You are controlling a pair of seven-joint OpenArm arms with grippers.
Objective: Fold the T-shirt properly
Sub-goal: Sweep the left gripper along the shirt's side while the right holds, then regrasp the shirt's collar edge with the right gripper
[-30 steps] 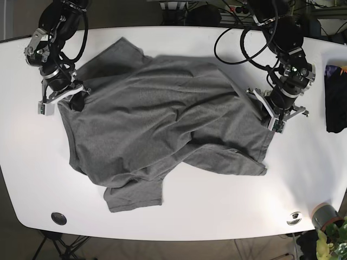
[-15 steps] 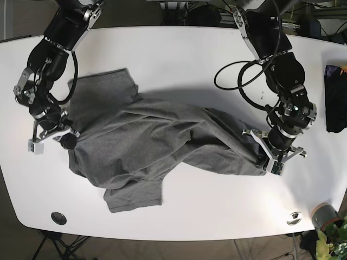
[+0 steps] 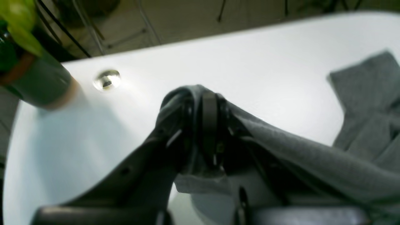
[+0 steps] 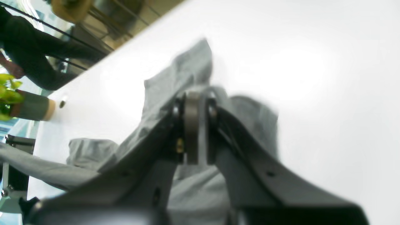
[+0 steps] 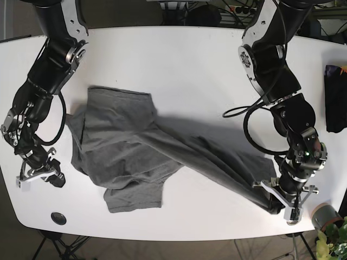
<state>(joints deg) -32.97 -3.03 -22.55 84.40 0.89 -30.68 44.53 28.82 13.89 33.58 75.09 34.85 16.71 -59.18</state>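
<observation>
The grey T-shirt (image 5: 141,146) lies crumpled across the white table (image 5: 195,59), with a long fold stretched toward the front right. My left gripper (image 5: 275,204) is at the front right, shut on the end of that stretched fold. The left wrist view shows its fingers (image 3: 209,125) pinching the T-shirt (image 3: 312,156). At the front left my right gripper (image 5: 56,179) sits by the shirt's left edge. In the right wrist view the right gripper (image 4: 195,125) is shut, with the T-shirt (image 4: 187,75) lying beyond its empty tip.
A dark folded cloth (image 5: 336,97) lies at the table's right edge. A grey plant pot (image 5: 324,216) stands off the front right corner, beside a metal grommet (image 5: 294,218). A black grommet (image 5: 58,218) is set in the table at the front left.
Both grippers have moved toward the table's front edge, the left one dragging the shirt with it. The right side of the shirt is now pulled into a long diagonal fold.
</observation>
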